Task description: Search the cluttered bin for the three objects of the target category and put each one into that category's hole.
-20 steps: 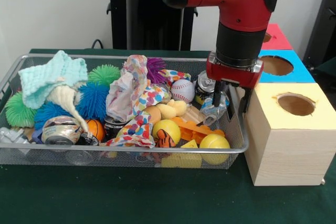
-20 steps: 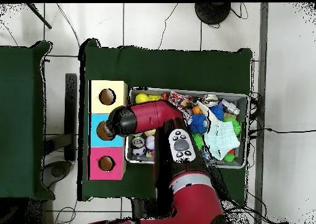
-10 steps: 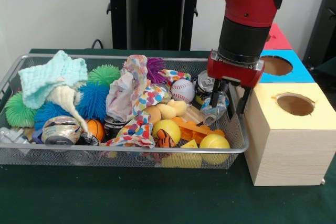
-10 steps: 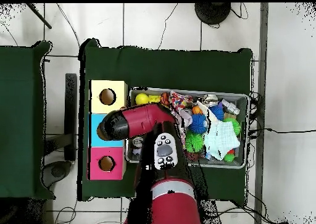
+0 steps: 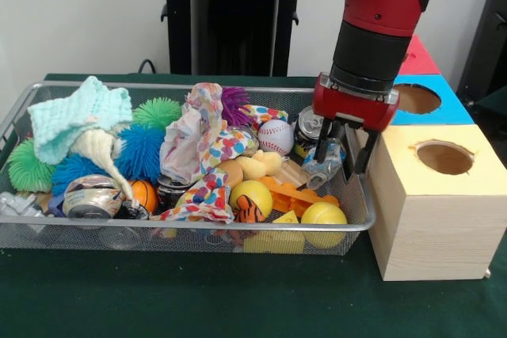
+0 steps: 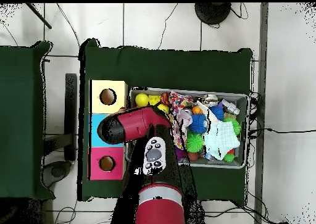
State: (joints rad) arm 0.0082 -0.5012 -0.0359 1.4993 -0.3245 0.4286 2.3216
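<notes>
A: Arm (image 5: 372, 5) hung over the bin's (image 5: 360, 219) box-side end. Gripper (image 5: 342, 165) had its fingers (image 5: 322, 152) open around a crushed plastic bottle, still lying in the clutter, close to the wire wall.

B: Risk?

A: My read: nothing was gripped yet, and the bottle could twist out on the carry. It could also clip the wall or the yellow box (image 5: 434, 195) edge.

B: Which hole?

A: Couldn't tell. Blue box (image 5: 432, 112) sat nearest behind. A can (image 5: 307, 128) lay beside the bottle, another can (image 5: 91, 197) at the far end.
</notes>
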